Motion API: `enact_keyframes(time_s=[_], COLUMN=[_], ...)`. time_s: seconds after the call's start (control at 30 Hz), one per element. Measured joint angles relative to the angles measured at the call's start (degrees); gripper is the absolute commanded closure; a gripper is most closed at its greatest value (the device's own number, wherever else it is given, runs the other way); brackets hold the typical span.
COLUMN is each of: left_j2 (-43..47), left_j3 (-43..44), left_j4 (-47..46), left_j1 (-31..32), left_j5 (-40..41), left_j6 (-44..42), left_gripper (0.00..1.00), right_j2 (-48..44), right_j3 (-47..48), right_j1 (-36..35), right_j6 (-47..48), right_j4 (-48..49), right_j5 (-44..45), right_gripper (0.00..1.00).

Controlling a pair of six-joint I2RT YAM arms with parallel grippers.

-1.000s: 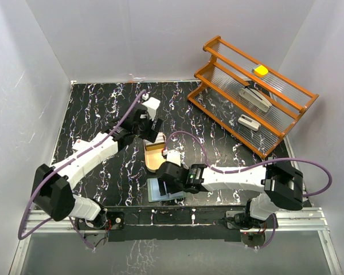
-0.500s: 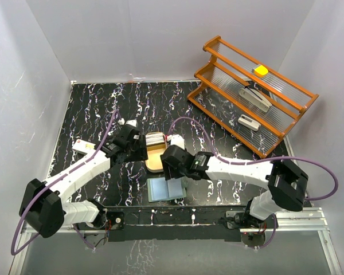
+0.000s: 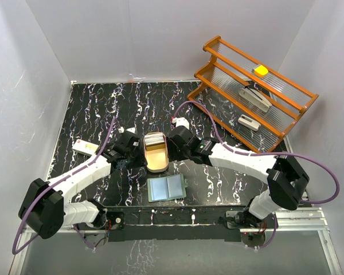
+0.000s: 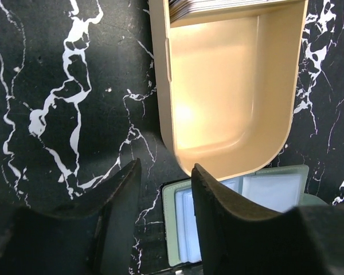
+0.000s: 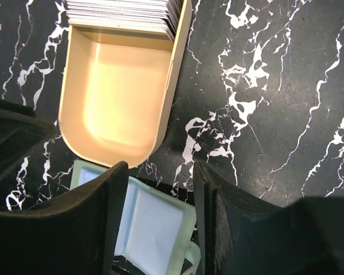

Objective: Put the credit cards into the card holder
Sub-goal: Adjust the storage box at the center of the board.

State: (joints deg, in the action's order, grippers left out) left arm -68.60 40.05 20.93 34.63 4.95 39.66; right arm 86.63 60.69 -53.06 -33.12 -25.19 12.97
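Observation:
A stack of pale credit cards (image 3: 155,138) stands on edge at the far end of an oval tan tray (image 3: 156,161). The teal-green card holder (image 3: 166,188) lies open just in front of the tray, pale blue pockets up. My left gripper (image 3: 136,156) hovers at the tray's left side and my right gripper (image 3: 173,148) at its right side. Seen from the left wrist, the left gripper (image 4: 165,177) is open and empty, with the tray (image 4: 229,97), cards (image 4: 218,6) and card holder (image 4: 264,192) below it. The right gripper (image 5: 159,177) is open beyond the card holder (image 5: 155,226), near the tray (image 5: 120,97) and cards (image 5: 123,14).
An orange wire rack (image 3: 252,94) holding a yellow item and white objects stands at the back right. A small white object (image 3: 85,146) lies on the black marbled table at the left. White walls close in the sides and back.
The left arm swung from the back towards the tray's left side. The right arm drew away from over the card holder to the tray's right side. Both pairs of jaws have narrowed.

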Motion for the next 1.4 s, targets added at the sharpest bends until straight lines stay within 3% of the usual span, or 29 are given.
enact_keyframes(time_s=[0.3,0.6,0.77,0.9,1.13,1.4], left_j2=[-2.8,-4.5,-5.8,-6.3,-4.9,-3.3], left_j3=[-0.9,-1.2,-1.1,-1.1,-0.3,-0.3], left_j4=[-6.2,-10.6,-11.6,-11.7,-9.9,-7.7], left_j1=[0.0,0.0,0.0,0.0,0.0,0.0], left_j5=[-2.9,-5.6,-6.8,-7.3,-4.5,1.0], left_j6=[-3.7,-8.4,-9.5,-10.1,-7.5,-4.5], left_gripper=[0.83,0.88,0.9,0.75,0.58,0.5], right_j2=[-1.3,-12.5,-13.4,-13.1,-13.1,-13.1], right_j3=[0.3,-3.0,-3.3,-3.3,-3.3,-3.3], right_j1=[2.1,4.9,5.8,6.7,7.1,7.1], right_j6=[3.4,10.0,11.7,12.3,12.2,11.8], right_j4=[0.3,2.2,2.9,2.7,2.8,2.7], right_j5=[1.1,3.6,2.7,1.6,0.1,-1.9], right_gripper=[0.51,0.5,0.5,0.5,0.5,0.5])
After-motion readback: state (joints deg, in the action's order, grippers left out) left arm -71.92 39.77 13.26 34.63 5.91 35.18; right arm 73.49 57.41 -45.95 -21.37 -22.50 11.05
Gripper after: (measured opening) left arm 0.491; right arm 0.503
